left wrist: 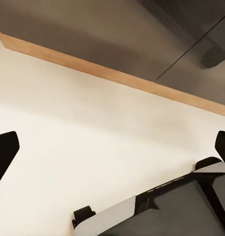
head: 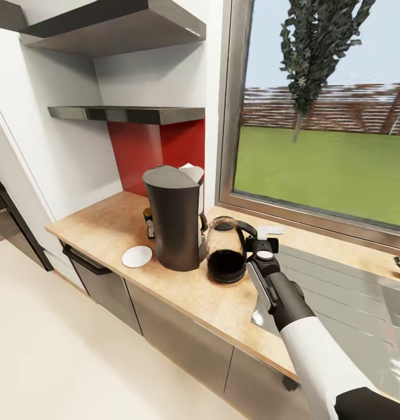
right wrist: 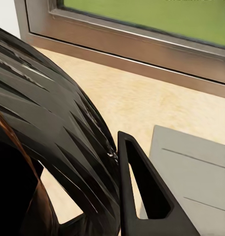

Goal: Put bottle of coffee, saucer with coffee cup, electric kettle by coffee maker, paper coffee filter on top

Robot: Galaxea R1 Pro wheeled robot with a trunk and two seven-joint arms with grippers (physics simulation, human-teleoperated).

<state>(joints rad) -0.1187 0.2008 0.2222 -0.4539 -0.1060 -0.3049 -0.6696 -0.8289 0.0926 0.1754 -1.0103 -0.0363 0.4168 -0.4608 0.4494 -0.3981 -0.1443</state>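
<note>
**Kettle parked beside the coffee maker**

Since the task wants the kettle next to the machine, stands now on the pale wooden tabletop (head: 106, 224), just beside the tall dark-grey plastic coffee maker (head: 175, 219) on its window side: a round glass electric kettle with black base and black handle (head: 227, 254), upright, handle turned toward the sink. Reached from the sink side by the right hand (head: 262, 242), level with that handle; seen close in the right wrist view, one black finger (right wrist: 142, 196) alongside the ribbed black handle of the kettle. Whether pinching the handle or spread off it: cannot tell. Judged as the setting-down step, near done.

Placed on the coffee maker's far side, flat on the wood, a small white round saucer (head: 137, 256), no cup seen on it. Tucked behind the machine, a small dark bottle-like object (head: 148, 221), too hidden to name surely. Perched on top at the back, a white folded paper piece (head: 191, 172), likely the filter.

Hanging over the cream floor (left wrist: 92, 137), the left hand, dark fingertips (left wrist: 5, 152) spread wide, holding nothing.
</note>
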